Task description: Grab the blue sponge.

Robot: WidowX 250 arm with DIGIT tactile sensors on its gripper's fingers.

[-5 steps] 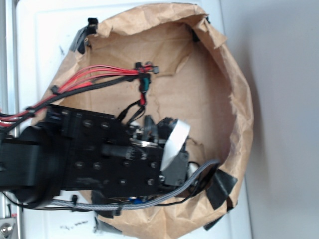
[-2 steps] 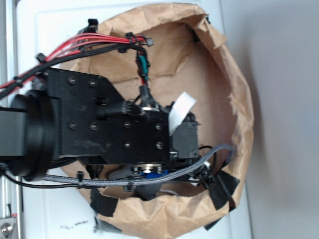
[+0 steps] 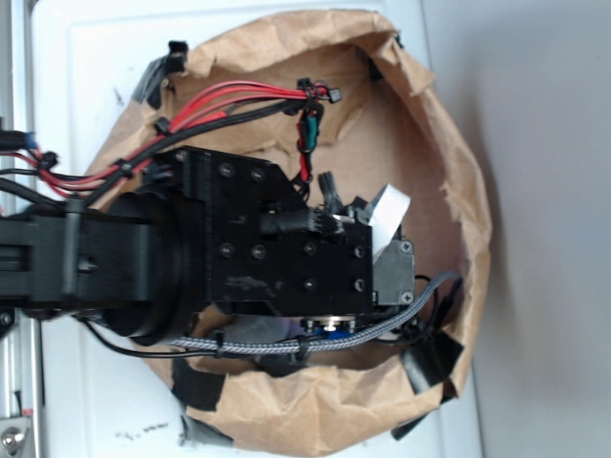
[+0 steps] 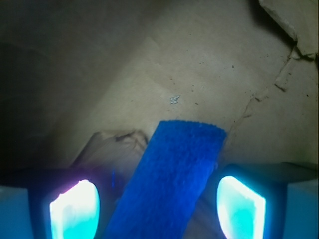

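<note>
Blue sponge [image 4: 172, 174] sits right between the two glowing pads [image 4: 75, 209] in the wrist view, slanting from lower left up to the right, its short far edge lying on the brown paper [image 4: 164, 64]. Gripper [image 4: 158, 209] is spread wide, one pad either side, neither one touching the blue slab. From the outside view the black arm [image 3: 239, 258] covers nearly everything inside the crumpled paper nest [image 3: 458, 172]; only a tiny blue speck peeks out under the wrist. Red and black wires [image 3: 229, 103] loop above, a braided grey cable [image 3: 286, 345] runs below.
</note>
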